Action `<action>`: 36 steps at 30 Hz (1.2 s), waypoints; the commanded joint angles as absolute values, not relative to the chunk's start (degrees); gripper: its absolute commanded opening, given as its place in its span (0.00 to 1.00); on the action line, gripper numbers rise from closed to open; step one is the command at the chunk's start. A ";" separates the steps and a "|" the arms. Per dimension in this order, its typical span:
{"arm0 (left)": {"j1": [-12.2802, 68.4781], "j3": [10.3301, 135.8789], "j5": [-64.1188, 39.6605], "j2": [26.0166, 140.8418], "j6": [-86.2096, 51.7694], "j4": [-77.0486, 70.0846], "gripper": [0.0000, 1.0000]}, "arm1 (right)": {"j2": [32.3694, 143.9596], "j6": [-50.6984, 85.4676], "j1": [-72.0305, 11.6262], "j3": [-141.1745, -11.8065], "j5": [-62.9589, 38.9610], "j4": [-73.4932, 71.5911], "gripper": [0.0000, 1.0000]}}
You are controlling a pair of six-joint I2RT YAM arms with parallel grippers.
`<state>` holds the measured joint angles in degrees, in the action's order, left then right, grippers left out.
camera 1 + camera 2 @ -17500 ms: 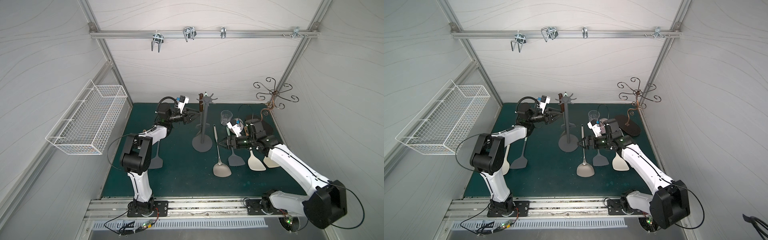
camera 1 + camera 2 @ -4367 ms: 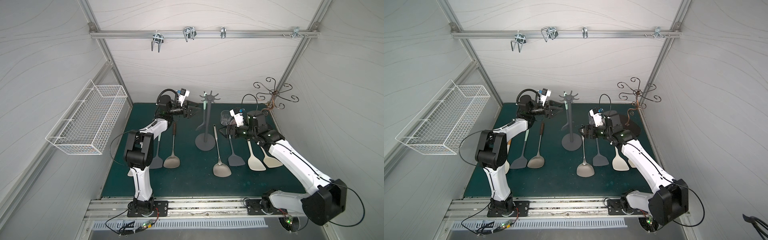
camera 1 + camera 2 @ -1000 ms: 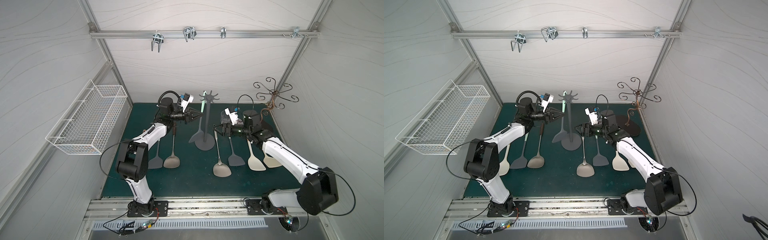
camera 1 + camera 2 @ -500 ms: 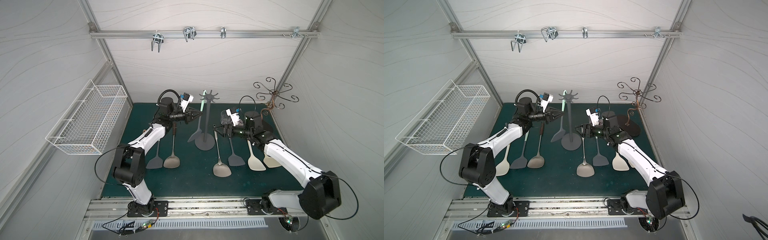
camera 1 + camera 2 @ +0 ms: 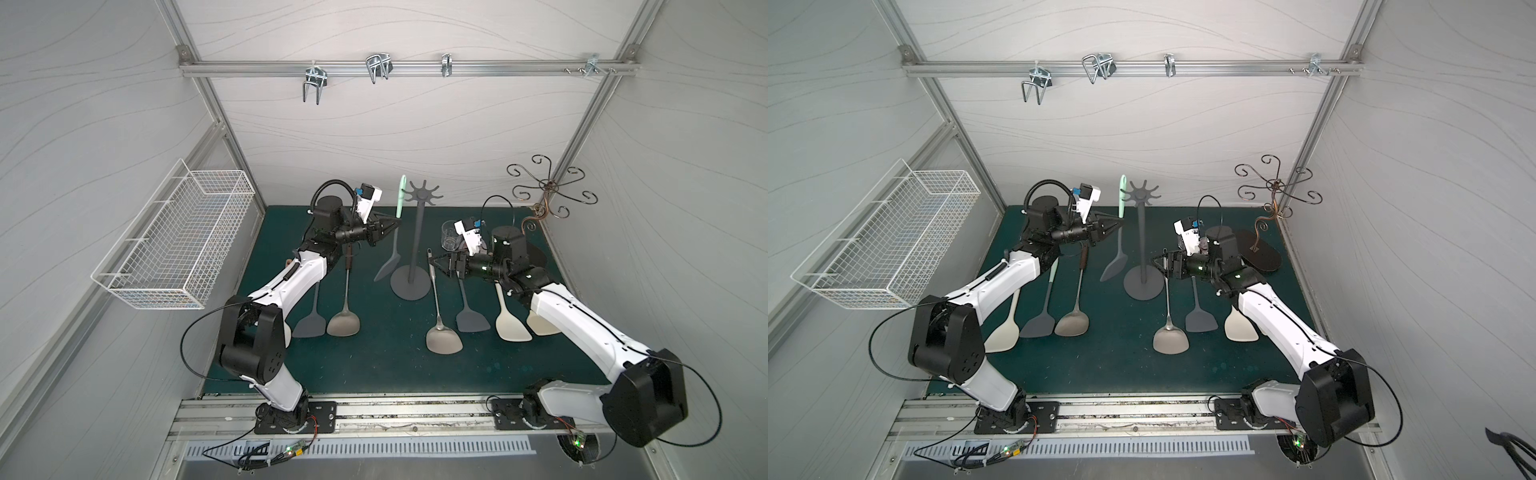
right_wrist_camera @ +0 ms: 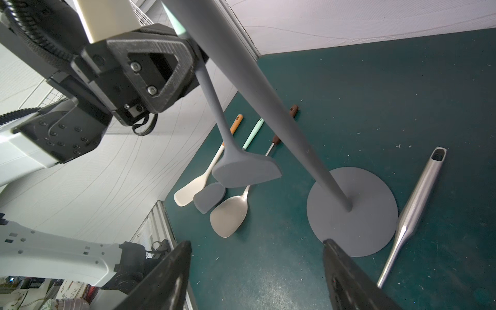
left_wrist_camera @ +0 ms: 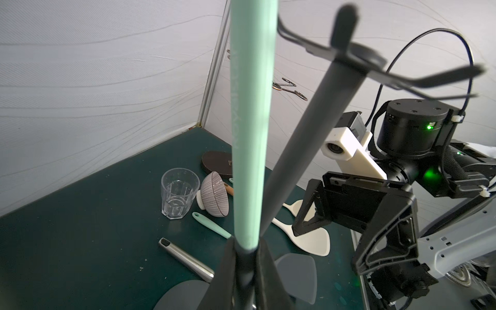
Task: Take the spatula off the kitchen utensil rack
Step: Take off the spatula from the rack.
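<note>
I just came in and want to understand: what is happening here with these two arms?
The left gripper is shut on the handle of the mint-and-grey spatula, which hangs beside the kitchen utensil rack, its upper end at a prong of the crown. The right gripper, open, hovers near the rack's pole. Several other spatulas lie on the mat.

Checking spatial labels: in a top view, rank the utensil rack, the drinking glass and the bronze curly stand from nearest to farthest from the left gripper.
1. Utensil rack, just beside the left gripper, which grips the spatula.
2. Drinking glass, past the rack's pole.
3. Bronze curly stand, in the far back corner.
</note>
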<state>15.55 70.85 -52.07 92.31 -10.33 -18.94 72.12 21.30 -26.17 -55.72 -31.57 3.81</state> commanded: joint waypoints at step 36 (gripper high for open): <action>19.67 68.33 -6.31 67.80 -27.77 30.59 0.00 | 55.55 22.55 -30.67 -50.94 -30.19 18.62 0.84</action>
